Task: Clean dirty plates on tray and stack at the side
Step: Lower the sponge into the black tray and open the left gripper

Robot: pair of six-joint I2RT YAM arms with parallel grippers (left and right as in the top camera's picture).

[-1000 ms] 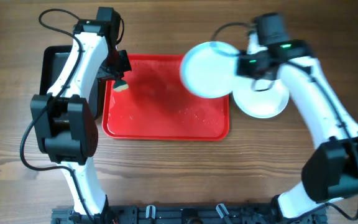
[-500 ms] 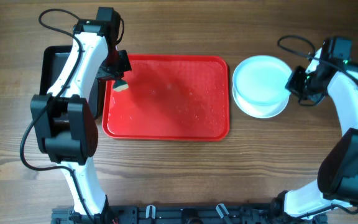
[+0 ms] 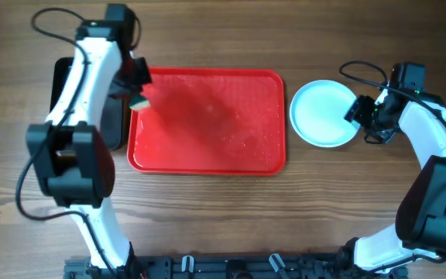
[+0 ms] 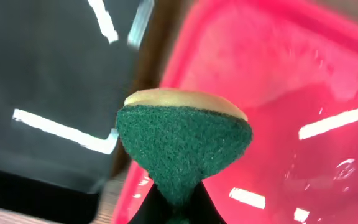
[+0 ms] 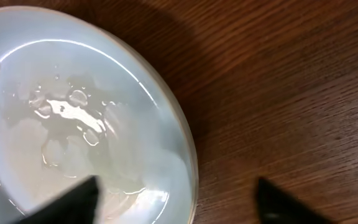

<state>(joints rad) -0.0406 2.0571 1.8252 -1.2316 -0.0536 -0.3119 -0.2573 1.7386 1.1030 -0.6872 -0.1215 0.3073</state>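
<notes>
Pale mint round plates (image 3: 324, 114) at 3 o'clock of red plastic tray (image 3: 207, 124): wet, likely slippery, breakable; grip rim. Right gripper (image 5: 176, 199) spread wide; left gripper (image 3: 138, 99) pinches green sponge (image 4: 184, 140).

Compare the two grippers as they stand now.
The left gripper is shut on a green-faced sponge; the right gripper is open and holds nothing. The left one hangs over the red tray's left edge, beside the black bin; the right one sits off the tray, at the right rim of the plates. Both have dark fingers.
</notes>
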